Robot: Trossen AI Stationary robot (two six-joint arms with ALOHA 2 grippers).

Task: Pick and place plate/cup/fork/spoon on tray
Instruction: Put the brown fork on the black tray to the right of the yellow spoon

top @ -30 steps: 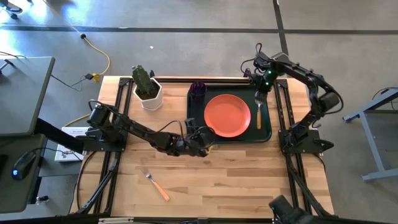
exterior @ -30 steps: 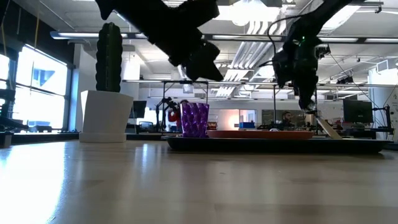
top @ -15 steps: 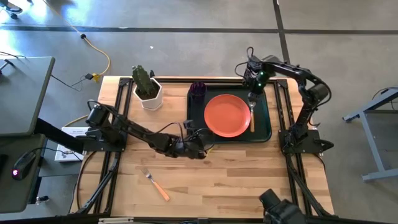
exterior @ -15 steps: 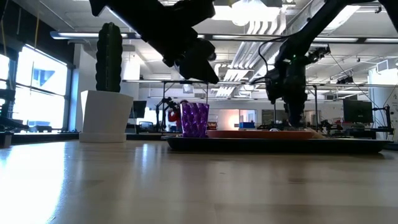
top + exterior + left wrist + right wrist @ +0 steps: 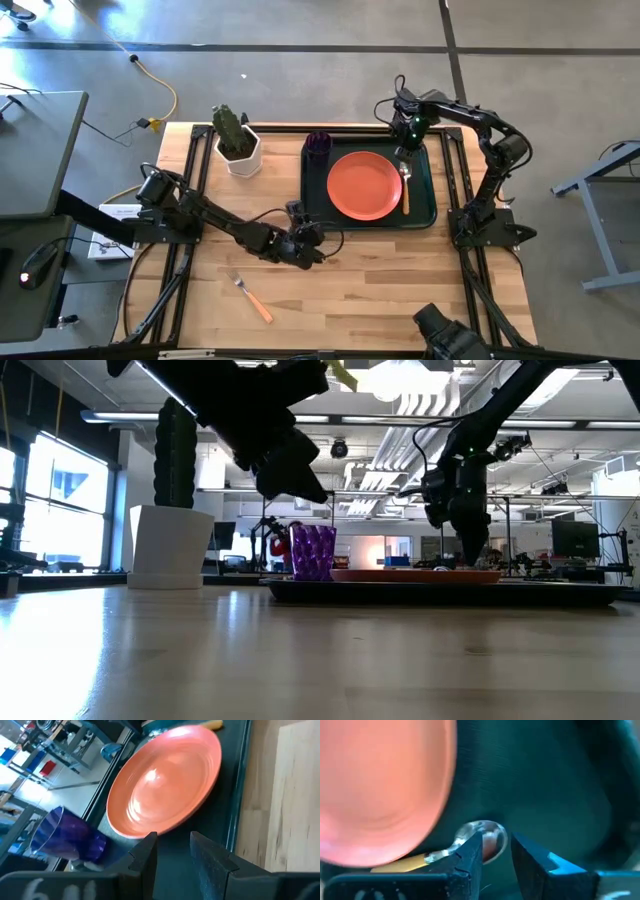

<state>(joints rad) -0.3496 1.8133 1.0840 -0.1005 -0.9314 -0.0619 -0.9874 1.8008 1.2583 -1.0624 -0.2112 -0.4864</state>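
The orange-red plate lies in the dark green tray. The purple cup stands in the tray's far left corner. The spoon lies flat on the tray along the plate's right rim, its bowl at the far end. My right gripper points down just over that bowl, its fingers a narrow gap apart. The fork lies on the bare table near the near edge. My left gripper hovers empty near the tray's near left corner, narrowly open. My right gripper comes from above, its fingertips over the spoon's bowl and neck. The spoon lies flat on the tray with its handle passing under one finger. I cannot tell whether the fingers touch it.
A white pot with a green cactus stands at the far left of the table. Black arm frames run along the left and right edges. Bare wood lies between the fork and the tray.
My right gripper has gone down and toward the plate with the spoon. The spoon hung tilted from it before and now lies flat on the tray beside the plate. My left gripper has drawn back from the tray toward the table's near left.
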